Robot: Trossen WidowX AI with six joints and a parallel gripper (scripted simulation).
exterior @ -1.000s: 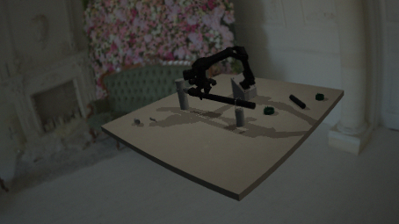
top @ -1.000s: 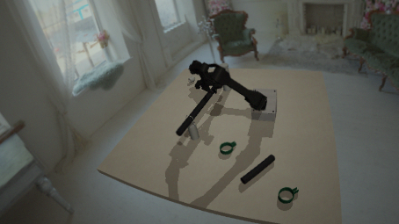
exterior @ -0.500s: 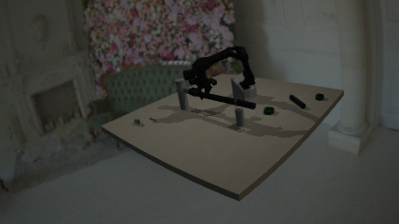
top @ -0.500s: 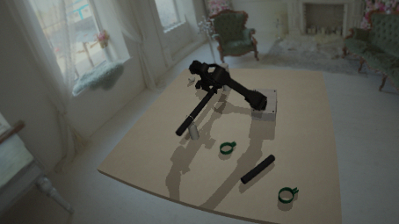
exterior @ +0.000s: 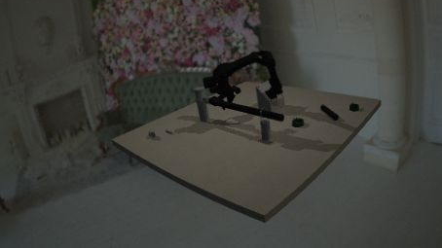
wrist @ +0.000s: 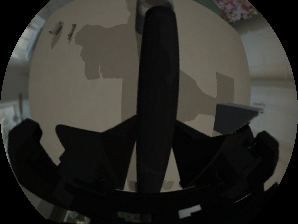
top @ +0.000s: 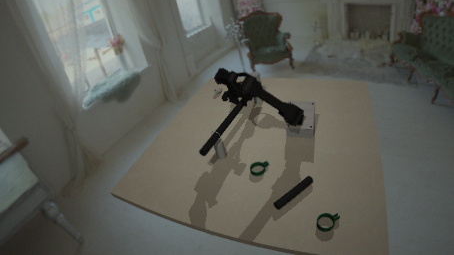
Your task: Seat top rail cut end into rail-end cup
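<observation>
The gripper (top: 243,102) (exterior: 224,101) (wrist: 153,119) is closed on the black rail (top: 220,130) (exterior: 253,111) (wrist: 158,95). In the wrist view, the rail's far end points to twelve o'clock, at the big post (wrist: 146,6); seating, I cannot tell.

From where I sit at the controls, I can't read any text, label, brand, number or sign in the top, exterior or wrist view. The few small pale patches I pick up low in the wrist view are too dim and blurred for me to tell whether they carry any marking, and the small dark dots I see from above on the pale base plate (top: 308,108) form no letter or figure I can read.
</observation>
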